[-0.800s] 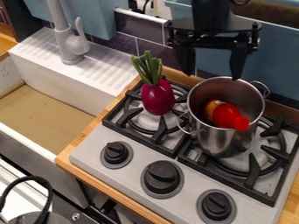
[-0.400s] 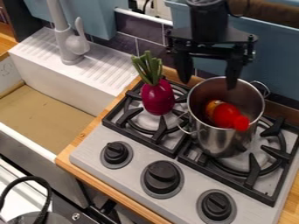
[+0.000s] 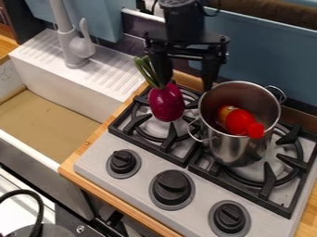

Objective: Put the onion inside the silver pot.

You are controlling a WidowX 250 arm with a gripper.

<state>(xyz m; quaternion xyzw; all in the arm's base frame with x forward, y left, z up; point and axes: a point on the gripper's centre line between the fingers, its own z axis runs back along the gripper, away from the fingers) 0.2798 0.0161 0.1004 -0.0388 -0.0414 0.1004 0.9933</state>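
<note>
The gripper [image 3: 186, 85] hangs open over the back of the stove, its left finger at the onion's leaves and its right finger near the pot's left rim, with nothing held between them. The onion [image 3: 167, 103], purple-red with green leaves, stands upright on the left burner. On the right burner is the silver pot [image 3: 238, 150], holding a red bottle-like object with an orange-brown part, which leans against the inner wall.
At the left are a white sink [image 3: 57, 104] and a grey faucet [image 3: 75, 44]. Black knobs [image 3: 171, 187] line the stove's front. A blue panel [image 3: 266, 55] rises behind the stove.
The gripper has moved left and a little lower, from above the pot to behind the onion. Its left finger now overlaps the leaves, which look slightly shifted to the left.
</note>
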